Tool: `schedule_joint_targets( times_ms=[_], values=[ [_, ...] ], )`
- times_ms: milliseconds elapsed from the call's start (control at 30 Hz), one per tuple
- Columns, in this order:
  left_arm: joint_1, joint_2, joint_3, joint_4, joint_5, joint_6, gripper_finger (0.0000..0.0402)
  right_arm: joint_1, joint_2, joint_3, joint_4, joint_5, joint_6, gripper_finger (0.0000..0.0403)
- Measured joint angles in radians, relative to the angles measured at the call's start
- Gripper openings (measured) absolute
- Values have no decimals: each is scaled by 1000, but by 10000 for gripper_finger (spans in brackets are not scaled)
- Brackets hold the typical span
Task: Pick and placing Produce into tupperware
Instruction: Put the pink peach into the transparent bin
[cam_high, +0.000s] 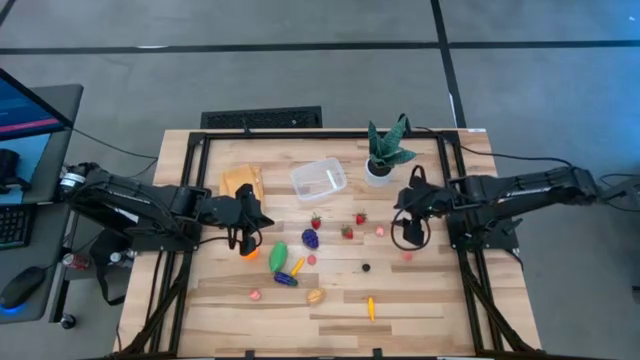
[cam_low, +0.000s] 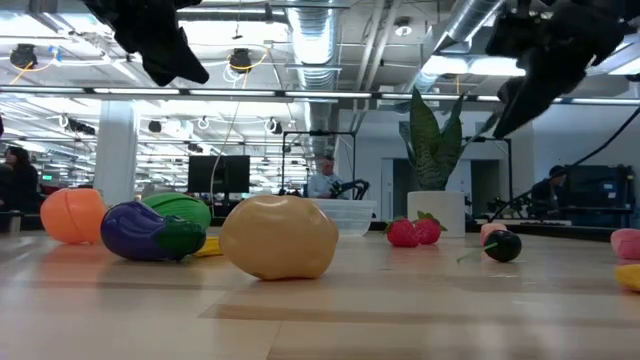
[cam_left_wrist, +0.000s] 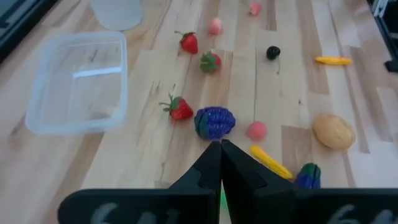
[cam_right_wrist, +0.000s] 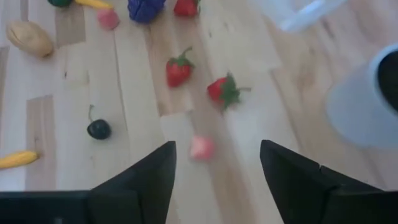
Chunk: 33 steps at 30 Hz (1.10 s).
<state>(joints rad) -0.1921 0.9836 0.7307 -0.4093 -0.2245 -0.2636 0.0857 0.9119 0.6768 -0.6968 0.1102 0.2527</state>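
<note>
On the pale wooden surface (cam_high: 420, 300), centre right, your right gripper (cam_right_wrist: 214, 165) hovers wide open, empty, over a small pink toy piece (cam_right_wrist: 201, 148); descend, close, then carry it to the clear plastic tupperware tub (cam_high: 318, 178).

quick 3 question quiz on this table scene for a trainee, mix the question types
1. True or false: the tupperware already holds produce.
2. Which gripper is open? A) left gripper B) right gripper
3. Fill in: the plant stands in a ____ pot.

Key
1. False; it is empty in the left wrist view.
2. B; the right gripper's fingers stand apart above a pink bit, and the left gripper is shut.
3. White.
</note>
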Motion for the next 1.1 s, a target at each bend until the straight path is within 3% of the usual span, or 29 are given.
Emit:
schedule_joint_targets(
  times_ms=[233, 367, 667, 1100],
  values=[
    [0, 0, 0, -6, -2, 95, 0, 87, 20, -50, 58, 107, 142, 221],
    [0, 0, 0, -30, -56, 92, 0, 141, 52, -64, 58, 170, 275, 209],
    [0, 0, 0, -72, -78, 96, 0, 328, 203, -67, 73, 348, 553, 187],
    [0, 0, 0, -72, -107, 128, 0, 415, 466, -67, 144, 465, 665, 194]
  ],
)
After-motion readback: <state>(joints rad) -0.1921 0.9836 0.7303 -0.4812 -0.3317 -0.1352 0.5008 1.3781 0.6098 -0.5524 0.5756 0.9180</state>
